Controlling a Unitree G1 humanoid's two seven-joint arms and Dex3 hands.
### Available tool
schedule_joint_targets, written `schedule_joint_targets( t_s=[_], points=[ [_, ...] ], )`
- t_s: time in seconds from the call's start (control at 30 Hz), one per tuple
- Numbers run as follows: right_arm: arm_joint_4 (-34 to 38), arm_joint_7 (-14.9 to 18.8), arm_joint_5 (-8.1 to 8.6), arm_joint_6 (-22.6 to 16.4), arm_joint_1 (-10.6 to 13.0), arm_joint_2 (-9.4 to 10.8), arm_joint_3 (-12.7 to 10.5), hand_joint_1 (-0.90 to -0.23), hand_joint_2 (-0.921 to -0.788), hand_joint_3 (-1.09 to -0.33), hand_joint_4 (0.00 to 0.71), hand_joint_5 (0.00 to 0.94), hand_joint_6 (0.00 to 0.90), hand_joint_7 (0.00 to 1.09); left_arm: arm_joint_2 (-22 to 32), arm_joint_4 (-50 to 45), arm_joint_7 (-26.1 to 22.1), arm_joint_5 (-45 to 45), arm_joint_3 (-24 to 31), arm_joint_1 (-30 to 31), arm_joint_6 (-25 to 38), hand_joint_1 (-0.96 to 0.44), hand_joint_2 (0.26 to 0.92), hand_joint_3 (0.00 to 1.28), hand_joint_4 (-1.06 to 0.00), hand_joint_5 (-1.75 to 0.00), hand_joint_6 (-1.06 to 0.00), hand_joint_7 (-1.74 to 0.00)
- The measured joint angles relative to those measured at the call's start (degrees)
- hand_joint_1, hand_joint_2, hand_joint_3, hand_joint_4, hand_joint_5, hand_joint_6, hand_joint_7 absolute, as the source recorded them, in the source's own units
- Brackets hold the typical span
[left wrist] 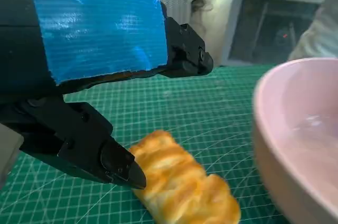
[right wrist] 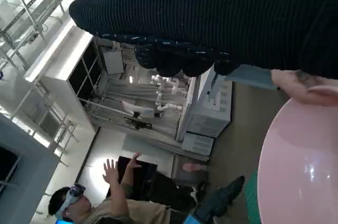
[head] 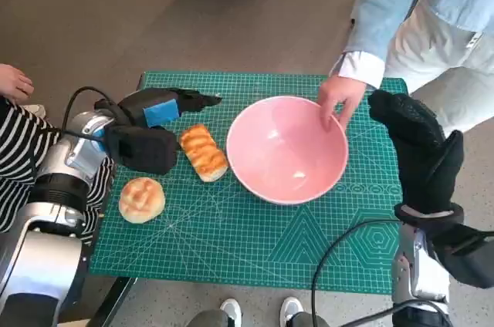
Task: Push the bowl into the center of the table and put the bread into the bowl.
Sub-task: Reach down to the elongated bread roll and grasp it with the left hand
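**Pink bowl between two empty robot hands, with a person's hand on its rim**

Pink and glossy, the bowl (head: pixel 286 149) sits on a green cutting mat (head: pixel 255 242) that covers the small table. It lies between the robot's two hands, with nothing inside it.

The left hand (head: pixel 150 130), black with blue tape across its back, hovers low over the mat. Its fingers are spread apart and hold nothing. Just beside its fingertips, between the hand and the bowl, lies an oblong golden bread (head: pixel 204 152) with a ridged crust. In the left wrist view one black fingertip (left wrist: pixel 124 168) is right at the end of the bread (left wrist: pixel 182 184); whether it touches I cannot tell. The bowl's rim (left wrist: pixel 296 145) is just beyond the loaf.

A round bread roll (head: pixel 141 200) rests on the mat nearer the robot's body than the left hand, close to the left forearm.

The right hand (head: pixel 417 150), in a black knitted glove, stands on the far side of the bowl from the left hand, near the rim and holding nothing. How far its fingers are curled I cannot tell.

A person's hand (head: pixel 338 98) in a pale blue sleeve reaches in beside the gloved hand, fingers on the bowl's rim. In the right wrist view another person (right wrist: pixel 100 203) sits in the background with a hand raised.
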Motion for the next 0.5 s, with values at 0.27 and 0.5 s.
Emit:
schedule_joint_targets(
  t_s=[0.27, 0.5],
  points=[
    [0.00, 0.24, 0.08, 0.18, 0.00, -0.06, -0.09, -0.663, -0.921, -0.707, 0.133, 0.000, 0.052, 0.47, -0.13, 0.04, -0.28, 0.28, -1.02, 0.40, 0.03, -0.15, 0.736, 0.00, -0.22, 0.00, -0.28, -0.01],
    [0.00, 0.34, 0.12, 0.40, 0.00, -0.13, -0.32, -0.663, -0.921, -0.707, 0.133, 0.000, 0.051, 0.47, -1.60, 0.63, -0.28, 0.82, -2.31, 0.46, 0.70, -0.16, 0.739, 0.00, -0.23, -0.01, -0.31, -0.02]
  ],
)
